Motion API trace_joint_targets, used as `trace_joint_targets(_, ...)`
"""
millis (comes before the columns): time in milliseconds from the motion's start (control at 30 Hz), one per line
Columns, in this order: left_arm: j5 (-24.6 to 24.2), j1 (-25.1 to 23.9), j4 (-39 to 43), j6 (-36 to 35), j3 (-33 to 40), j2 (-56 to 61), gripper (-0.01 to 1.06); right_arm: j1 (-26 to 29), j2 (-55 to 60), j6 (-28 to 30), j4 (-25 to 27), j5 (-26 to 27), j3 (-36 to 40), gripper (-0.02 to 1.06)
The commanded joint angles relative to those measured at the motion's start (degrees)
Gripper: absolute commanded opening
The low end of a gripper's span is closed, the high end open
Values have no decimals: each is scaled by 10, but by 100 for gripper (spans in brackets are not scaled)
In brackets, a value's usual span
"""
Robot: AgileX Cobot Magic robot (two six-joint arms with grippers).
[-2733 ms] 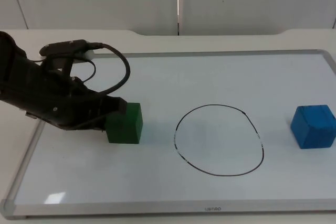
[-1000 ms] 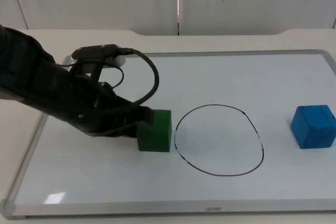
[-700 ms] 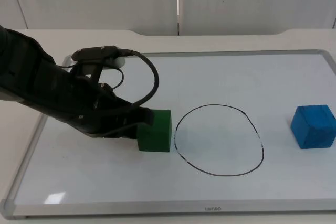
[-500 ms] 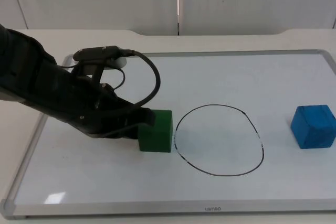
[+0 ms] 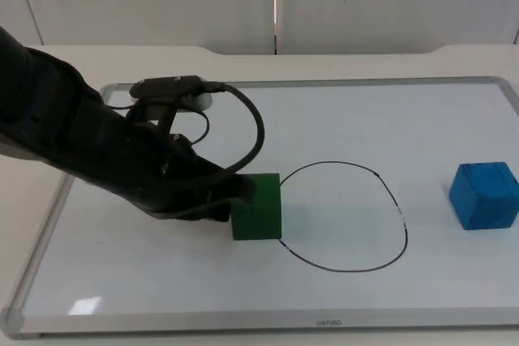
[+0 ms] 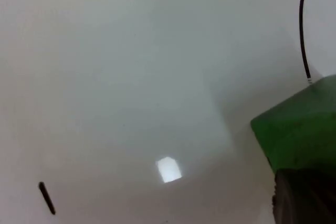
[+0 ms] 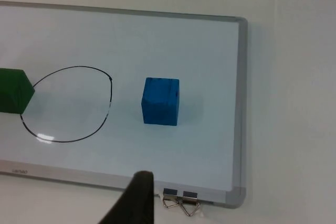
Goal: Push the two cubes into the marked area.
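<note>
Whiteboard [image 5: 454, 119] lies flat on the table, carrying everything; a hand-drawn black outline [image 5: 389, 192] marks the target area near its middle.

Left arm reaches low across the board, its left gripper [image 5: 235, 200] pressed against the near face of the green cube [image 5: 258, 207]. Contact is a shove from behind, not a grasp: the cube sits directly ahead of the fingertips, touching them. Cannot tell whether the fingers are apart or together; the arm's bulk hides them from above, and the left wrist view gives just one dark fingertip [image 6: 302, 198] against green.

Green cube stands at the outline's nearer edge, its far corner just crossing the line. Judged part-way in; more pushing along the same line is needed.

Blue cube [image 5: 484, 194] sits well beyond the outline on the far side from the left gripper, untouched. The right gripper waits off the board; cannot tell its fingers' state.
</note>
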State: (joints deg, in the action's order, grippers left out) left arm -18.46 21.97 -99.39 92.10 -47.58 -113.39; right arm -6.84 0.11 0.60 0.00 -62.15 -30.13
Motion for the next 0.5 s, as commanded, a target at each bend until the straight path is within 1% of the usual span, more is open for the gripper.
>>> trace_joint_targets(0, -7, 3, -6, -5, -2, 1, 0, 3, -1, 3, 0, 3, 6, 105)
trace_joint_targets(200, -7, 3, -6, -8, -2, 1, 0, 3, -1, 3, 0, 3, 6, 105)
trace_joint_targets(333, -23, 3, -6, -10, -2, 1, 0, 3, -1, 3, 0, 3, 6, 105)
trace_joint_targets(467, -24, 3, -6, -10, -7, 1, 0, 3, -1, 3, 0, 3, 6, 105)
